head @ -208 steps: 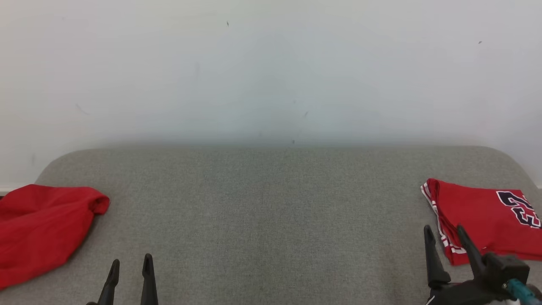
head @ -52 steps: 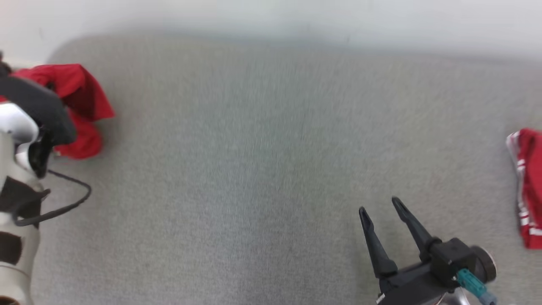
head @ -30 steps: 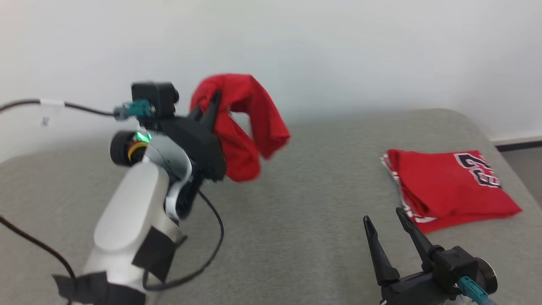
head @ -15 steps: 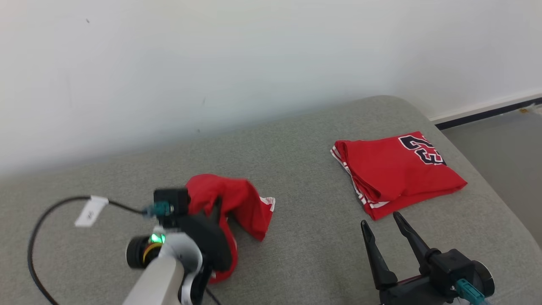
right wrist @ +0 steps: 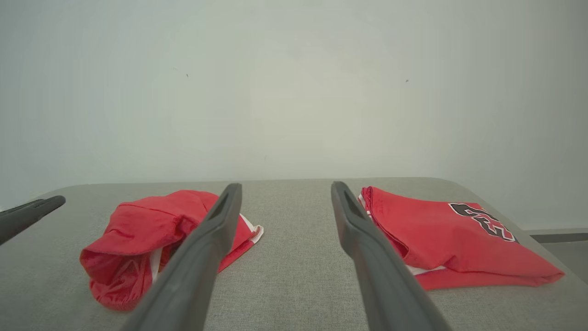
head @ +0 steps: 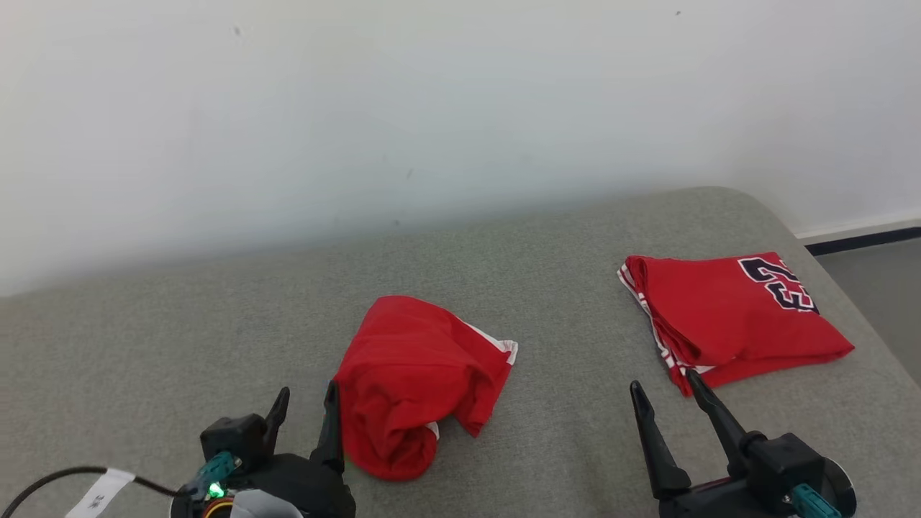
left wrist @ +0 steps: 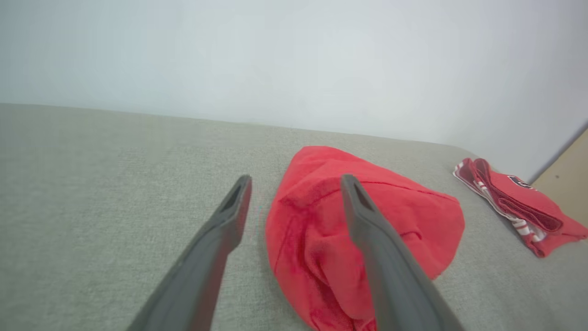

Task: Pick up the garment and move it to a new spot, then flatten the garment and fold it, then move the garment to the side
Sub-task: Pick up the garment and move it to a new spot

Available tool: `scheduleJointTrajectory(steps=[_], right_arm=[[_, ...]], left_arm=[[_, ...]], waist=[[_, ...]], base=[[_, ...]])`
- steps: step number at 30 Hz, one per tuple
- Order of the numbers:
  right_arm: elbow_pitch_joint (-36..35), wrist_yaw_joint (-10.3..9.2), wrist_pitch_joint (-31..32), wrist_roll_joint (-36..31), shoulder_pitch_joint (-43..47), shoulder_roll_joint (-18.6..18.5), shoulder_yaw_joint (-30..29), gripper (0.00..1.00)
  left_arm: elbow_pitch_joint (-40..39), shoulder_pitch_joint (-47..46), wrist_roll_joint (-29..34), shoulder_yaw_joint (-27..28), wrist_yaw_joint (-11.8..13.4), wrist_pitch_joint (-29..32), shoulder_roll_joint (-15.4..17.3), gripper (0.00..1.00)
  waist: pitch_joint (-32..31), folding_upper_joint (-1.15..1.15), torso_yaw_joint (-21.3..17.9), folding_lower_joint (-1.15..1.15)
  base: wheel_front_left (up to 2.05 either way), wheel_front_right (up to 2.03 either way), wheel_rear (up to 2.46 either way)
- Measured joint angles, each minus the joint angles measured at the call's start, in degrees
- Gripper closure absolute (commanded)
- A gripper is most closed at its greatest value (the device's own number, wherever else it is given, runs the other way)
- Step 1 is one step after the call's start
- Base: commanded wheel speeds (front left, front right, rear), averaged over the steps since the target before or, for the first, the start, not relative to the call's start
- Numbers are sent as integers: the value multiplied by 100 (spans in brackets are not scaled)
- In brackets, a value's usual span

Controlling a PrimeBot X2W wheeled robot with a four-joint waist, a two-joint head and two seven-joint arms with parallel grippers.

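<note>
While the crumpled garment point(head: 417, 374) lies in the middle of the grey cushion point(head: 180, 345), just beside the left gripper point(head: 308, 390), which gapes empty as does the right gripper point(head: 663, 383), a pinch into that bunch may catch several layers and spoil the flattening.

Dark numerals point(head: 778, 284) edged in white stand on the folded red garment point(head: 727, 324), which lies at about three o'clock on the grey surface point(head: 575, 432) in the head view. Turned sideways, they read as 23. The right wrist view shows them skewed. Any print on the white tag point(head: 101, 493) on the cable point(head: 36, 483), at seven o'clock, is too small to read.
</note>
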Motion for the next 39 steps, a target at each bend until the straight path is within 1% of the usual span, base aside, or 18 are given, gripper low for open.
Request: scheduleJointTrajectory(steps=[3,5,7,12,16,20,24,27,31,39], right_arm=[[-23,0,-9,-8,70,16,-135,0],[-37,0,-24,-19,108,23,-218,0],[-56,0,-35,-20,151,41,-310,0],[-58,0,-86,-27,275,66,-576,0],[56,0,-160,-25,325,98,-732,0],[229,0,-256,-22,421,105,-864,0],[396,0,-349,-4,460,112,-913,0],[566,0,-354,46,515,116,-910,0],[649,0,-350,53,541,116,-918,0],[721,0,-350,68,552,119,-872,0]], left_arm=[[-387,199,114,56,-87,-223,100,0],[-688,431,194,100,-159,-265,158,0],[-1129,710,264,263,-248,-279,185,0],[-2450,1527,608,917,-457,-294,70,0],[-3062,2139,897,1350,-611,-294,-66,0],[-3247,2502,967,1624,-761,-294,-142,0],[-3240,2659,981,1618,-858,-294,-118,0],[-3188,2775,948,1584,-883,-294,57,0],[-3259,2859,954,1511,-890,-296,165,0],[-3234,2898,904,1438,-890,-294,187,0]], waist=[[-18,0,166,0],[-32,0,274,0],[-49,0,375,0],[-94,0,604,0],[-132,0,751,0],[-175,0,882,0],[-219,0,1005,0],[-261,0,1124,0],[-295,0,1248,0],[-293,0,1391,0]], base=[[0,0,0],[0,0,0],[0,0,0],[0,0,0],[0,0,0],[0,0,0],[0,0,0],[0,0,0],[0,0,0],[0,0,0]])
